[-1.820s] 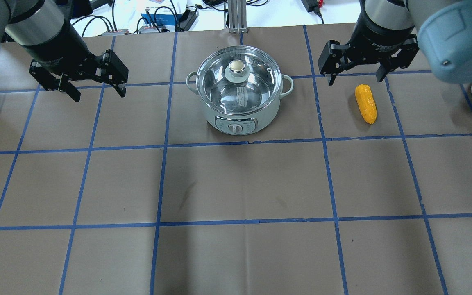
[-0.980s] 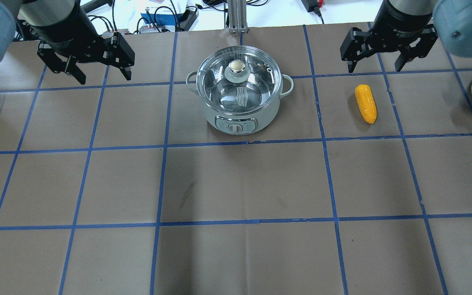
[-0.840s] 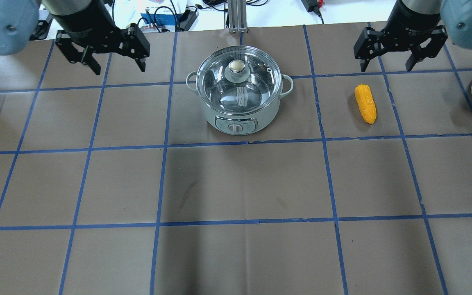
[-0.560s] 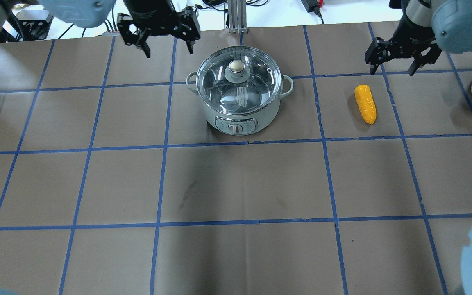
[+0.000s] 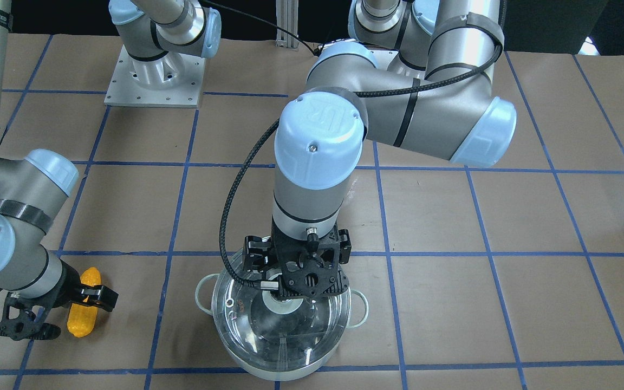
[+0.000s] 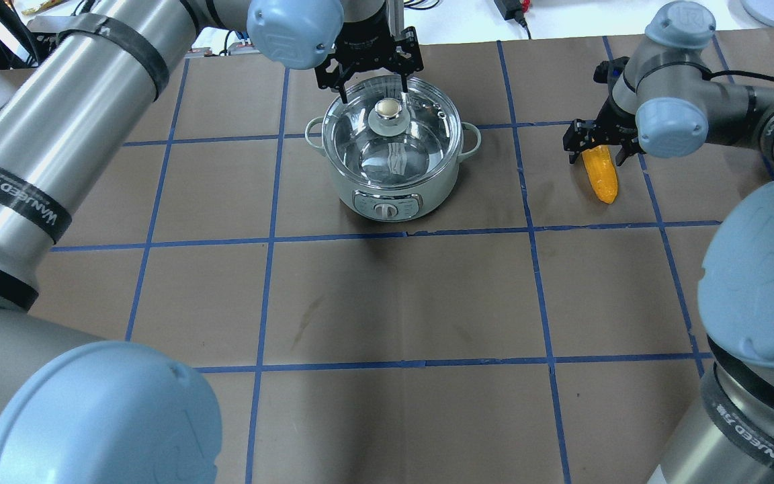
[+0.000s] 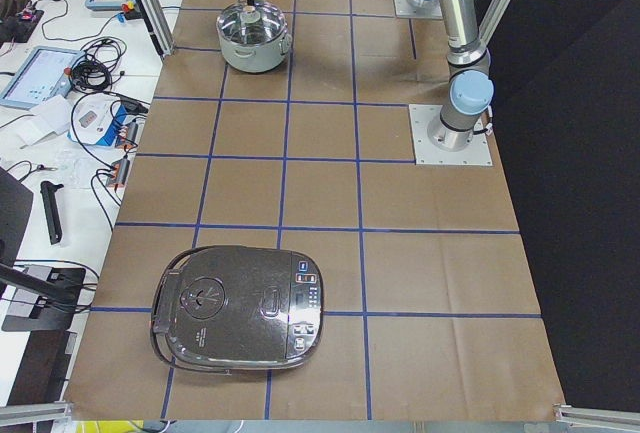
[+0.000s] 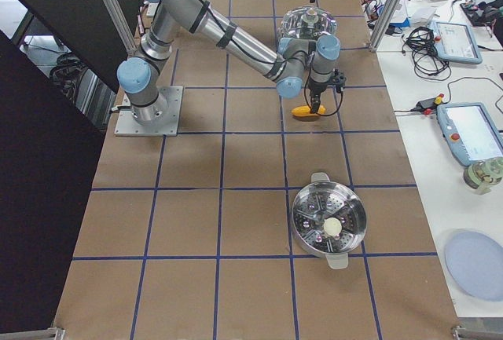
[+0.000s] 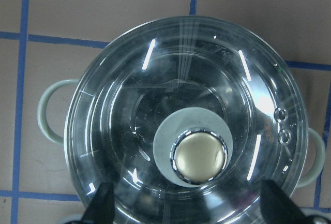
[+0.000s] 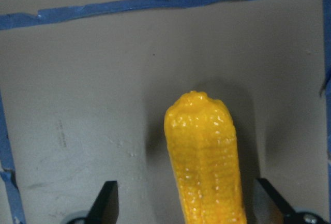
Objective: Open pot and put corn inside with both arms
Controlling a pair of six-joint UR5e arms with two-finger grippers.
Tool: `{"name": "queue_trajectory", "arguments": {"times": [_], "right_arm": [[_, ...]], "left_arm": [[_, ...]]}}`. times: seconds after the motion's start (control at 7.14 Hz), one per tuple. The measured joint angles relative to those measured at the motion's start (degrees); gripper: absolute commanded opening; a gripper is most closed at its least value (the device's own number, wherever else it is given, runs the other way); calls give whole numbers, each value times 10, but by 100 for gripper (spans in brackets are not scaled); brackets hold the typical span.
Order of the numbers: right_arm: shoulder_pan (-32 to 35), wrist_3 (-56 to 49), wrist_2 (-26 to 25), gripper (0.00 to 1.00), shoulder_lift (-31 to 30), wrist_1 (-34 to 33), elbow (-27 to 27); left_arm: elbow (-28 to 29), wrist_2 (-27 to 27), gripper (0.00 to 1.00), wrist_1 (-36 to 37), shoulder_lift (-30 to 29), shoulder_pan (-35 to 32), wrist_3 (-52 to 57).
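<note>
The pot point(image 6: 392, 154) is shown at 12 o'clock overhead and at 6 o'clock from the facing front camera.

Corn point(image 10: 204, 157) lying on paper point(image 10: 93, 89), between wide-spread gripper point(image 10: 189, 203) tips, untouched.

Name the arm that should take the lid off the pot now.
Left. The left gripper hangs open over the knob, a finger to each side. The right gripper is open astride the corn, apart from the pot.
</note>
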Motion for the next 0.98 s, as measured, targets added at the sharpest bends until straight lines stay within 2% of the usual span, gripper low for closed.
{"name": "queue_trajectory", "arguments": {"times": [0.14,0.28,0.42,0.56,0.7,0.98], "right_arm": [[0,-3,0,31,4,-10,6],[0,-7,1,21,5,-11,8],[0,-9,1,16,5,-8,7],[0,-10,1,16,3,-5,6],[0,-10,0,17,-1,3,3],[2,-4,1,17,-49,80,-24]], "left_arm": [[0,0,100,12,-12,-2,-5],[0,-1,100,19,-20,-3,-7],[-1,-5,95,22,-25,-4,-8],[-2,-9,90,23,-28,-4,-8],[-1,-11,90,24,-31,-4,-8],[0,-12,28,24,-35,-4,-8]]}}
